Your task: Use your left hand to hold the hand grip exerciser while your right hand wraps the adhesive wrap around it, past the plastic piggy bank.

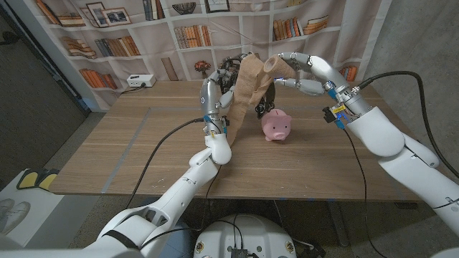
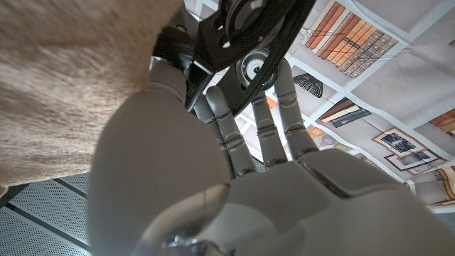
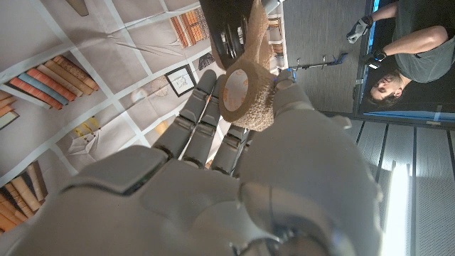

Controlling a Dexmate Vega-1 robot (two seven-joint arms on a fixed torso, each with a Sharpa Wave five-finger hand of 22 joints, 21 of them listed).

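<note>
Left hand [image 1: 213, 92] grips the black spring-loaded hand grip exerciser [image 1: 231, 72]; right hand [image 1: 300, 74] pinches the tan adhesive wrap roll [image 1: 272, 67] (soft, light, probably clingy), best held by its core.

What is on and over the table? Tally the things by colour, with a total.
Pink: 1, piggy bank
Tan: 1, adhesive wrap
Black: 1, hand grip exerciser
White: 1, small box
Total: 4
</note>
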